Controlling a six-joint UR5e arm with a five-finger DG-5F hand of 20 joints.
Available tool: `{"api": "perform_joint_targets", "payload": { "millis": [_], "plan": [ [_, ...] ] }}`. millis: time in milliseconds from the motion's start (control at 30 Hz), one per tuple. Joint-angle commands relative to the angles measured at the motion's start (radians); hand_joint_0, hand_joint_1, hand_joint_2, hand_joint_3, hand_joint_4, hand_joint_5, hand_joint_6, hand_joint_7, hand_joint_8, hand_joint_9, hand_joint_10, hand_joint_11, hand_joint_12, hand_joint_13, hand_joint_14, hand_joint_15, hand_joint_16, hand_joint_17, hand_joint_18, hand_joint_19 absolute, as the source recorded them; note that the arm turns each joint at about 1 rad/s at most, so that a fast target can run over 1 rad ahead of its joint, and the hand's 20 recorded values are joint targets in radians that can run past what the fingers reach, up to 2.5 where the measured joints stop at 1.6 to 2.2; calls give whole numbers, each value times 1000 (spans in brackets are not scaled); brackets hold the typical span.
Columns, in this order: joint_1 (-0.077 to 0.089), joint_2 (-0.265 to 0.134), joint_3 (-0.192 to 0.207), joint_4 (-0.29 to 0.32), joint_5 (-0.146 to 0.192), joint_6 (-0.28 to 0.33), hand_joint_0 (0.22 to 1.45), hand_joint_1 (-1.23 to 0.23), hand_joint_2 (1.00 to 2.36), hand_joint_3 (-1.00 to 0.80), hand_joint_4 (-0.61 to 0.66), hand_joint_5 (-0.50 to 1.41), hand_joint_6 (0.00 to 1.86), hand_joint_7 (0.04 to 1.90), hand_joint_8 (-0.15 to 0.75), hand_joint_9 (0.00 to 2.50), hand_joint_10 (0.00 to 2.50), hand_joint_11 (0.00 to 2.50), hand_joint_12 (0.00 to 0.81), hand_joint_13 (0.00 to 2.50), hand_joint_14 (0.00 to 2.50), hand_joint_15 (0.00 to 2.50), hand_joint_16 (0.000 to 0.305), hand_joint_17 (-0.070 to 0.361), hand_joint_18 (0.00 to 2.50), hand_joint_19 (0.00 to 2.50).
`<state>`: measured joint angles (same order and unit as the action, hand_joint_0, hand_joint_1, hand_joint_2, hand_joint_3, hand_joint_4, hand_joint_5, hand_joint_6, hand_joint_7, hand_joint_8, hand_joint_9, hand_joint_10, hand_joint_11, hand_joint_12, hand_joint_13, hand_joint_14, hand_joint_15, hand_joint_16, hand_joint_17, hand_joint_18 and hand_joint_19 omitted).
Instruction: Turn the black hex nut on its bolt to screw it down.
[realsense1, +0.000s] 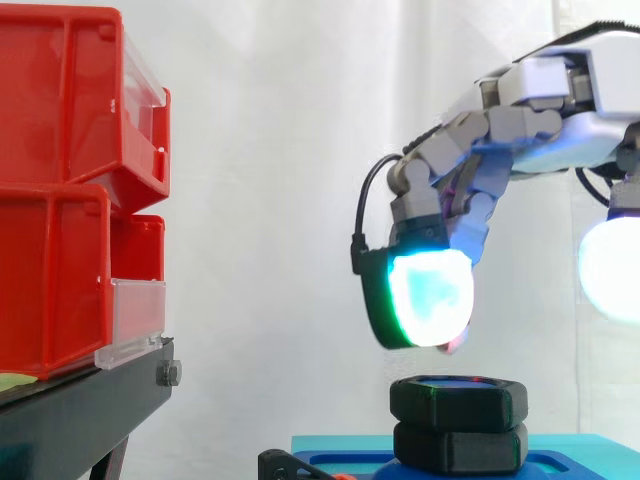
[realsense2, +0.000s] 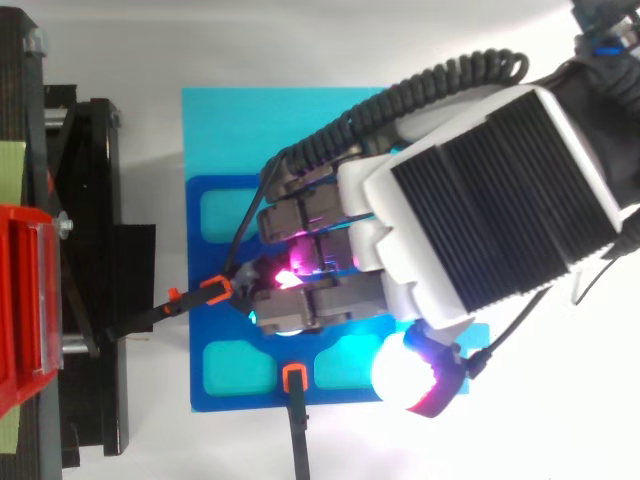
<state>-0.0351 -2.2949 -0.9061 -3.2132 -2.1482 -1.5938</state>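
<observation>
Hand (realsense1: 520, 125) comes in from the right and hovers above the black hex nut (realsense1: 458, 402). Its fingers bend down and the thumb is spread well away from them: a wide stance, gripping nothing. The glowing cyan-green fingertip (realsense1: 430, 295) hangs just over the nut's left half with a visible gap, no contact. The thumb pad (realsense1: 610, 268) glows white, off to the right and higher.

The nut sits flat on a second black hex piece (realsense1: 460, 447), the two stacked and roughly aligned. The stack stands on a blue plate (realsense2: 300, 130) lying on a turquoise board. From above, the hand covers the stack. The plate has shallow lighter pockets (realsense2: 228, 212) near its corners. Two black clamps with orange tips bite the plate, one on the left edge (realsense2: 213, 293) and one on the near edge (realsense2: 295, 377).

Red bins (realsense1: 60, 130) are stacked at left on a black stand (realsense1: 90, 410), well apart from the nut. They have clear front panels; can't tell what's inside them.
</observation>
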Motion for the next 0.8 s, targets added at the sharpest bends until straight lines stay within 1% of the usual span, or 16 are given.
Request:
{"api": "perform_joint_targets", "payload": {
  "millis": [0,133,167,233,300,333,400,433,500,600,633,700,733,767],
  "plan": [
    [-5,22,-4,-25,-1,0,486,-510,1000,-500,314,-98,535,1107,310,1026,8,405,325,895,7,266,40,91,780,394],
    [-12,41,-4,-50,-2,0,486,-513,1000,-500,312,-98,532,1114,307,1026,10,406,327,894,9,259,40,91,779,393],
    [-19,54,-13,-59,-2,0,487,-513,1000,-500,312,-97,531,1113,307,1028,8,408,324,894,8,263,40,90,778,394],
    [-20,64,-23,-59,-2,0,487,-515,1000,-500,305,-97,530,1115,309,1028,8,400,327,892,8,263,40,90,780,394],
    [-22,87,-54,-57,-1,0,488,-515,1000,-500,314,-96,529,1119,306,1028,8,401,327,894,8,263,40,90,780,388],
    [-22,104,-79,-56,1,0,488,-515,1000,-500,307,-96,528,1120,311,1026,10,401,326,894,9,259,40,90,779,395],
    [-22,124,-102,-51,4,0,489,-515,1000,-500,310,-96,526,1120,309,1024,11,394,326,894,8,261,40,90,778,396],
    [-22,138,-122,-48,7,0,488,-515,1000,-500,310,-96,526,1121,307,1024,8,407,326,893,9,262,40,90,778,396],
    [-22,172,-172,-39,13,0,489,-515,1000,-500,311,-96,523,1128,307,1024,8,396,324,893,7,258,40,90,776,396],
    [-23,235,-260,-5,31,3,490,-515,1000,-500,310,-96,518,1133,305,1022,8,400,324,892,8,264,40,90,776,395],
    [-22,247,-275,1,36,3,490,-515,1000,-500,312,-95,518,1132,303,1022,8,397,325,890,8,257,40,90,777,396],
    [-22,291,-339,30,50,6,491,-516,1000,-500,311,-95,516,1137,303,1021,8,403,324,890,8,260,40,90,775,396],
    [-22,305,-364,44,56,9,492,-516,1000,-500,311,-95,515,1136,303,1021,8,400,323,888,7,258,40,90,775,391],
    [-22,305,-364,44,56,9,492,-518,1000,-500,307,-95,514,1139,304,1022,8,400,322,888,8,261,40,90,775,395]
  ]
}}
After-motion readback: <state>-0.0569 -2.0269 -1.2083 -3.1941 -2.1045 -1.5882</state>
